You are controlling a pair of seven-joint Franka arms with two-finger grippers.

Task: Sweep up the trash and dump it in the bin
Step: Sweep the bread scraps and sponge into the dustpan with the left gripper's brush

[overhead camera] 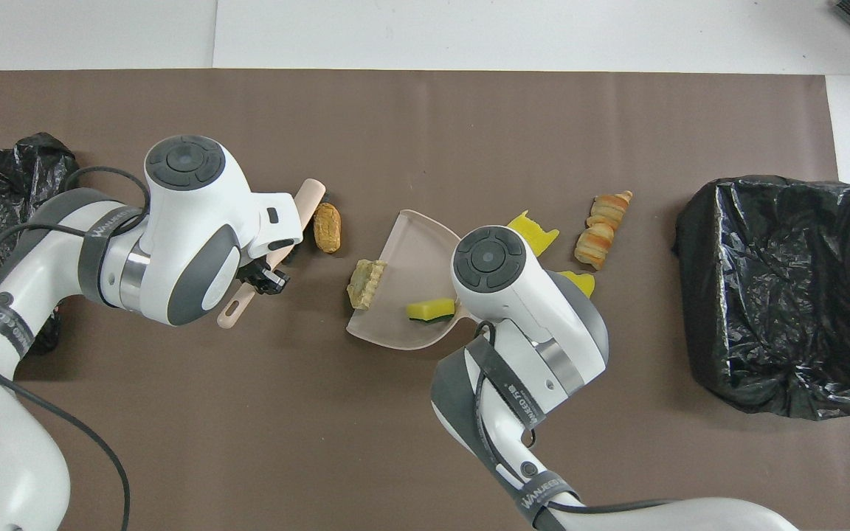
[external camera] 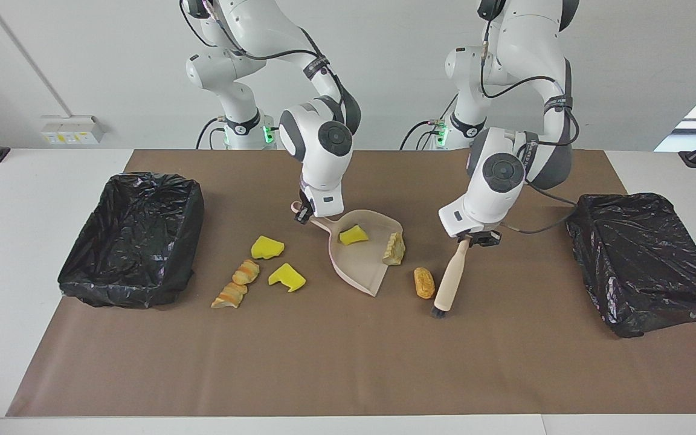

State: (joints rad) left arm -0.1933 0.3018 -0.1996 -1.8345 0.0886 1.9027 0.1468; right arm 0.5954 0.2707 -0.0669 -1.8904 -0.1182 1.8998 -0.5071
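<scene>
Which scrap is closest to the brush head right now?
The orange bread piece, lying alone on the mat between the brush and the dustpan. The other loose scraps lie at the dustpan's opposite edge.

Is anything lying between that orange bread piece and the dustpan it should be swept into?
Nothing visible. The orange bread piece lies on bare mat beside the dustpan, with open mat between them. The brush, held by the left claw, stands on its other flank, toward the left arm's end.

Bare mat (external camera: 336,362) lies open farther from the robots than the scraps; mid-table the dustpan (external camera: 361,261), brush (external camera: 449,283) and scattered trash (external camera: 232,293) crowd the way (black-lined bins (external camera: 133,238) flank both ends)
</scene>
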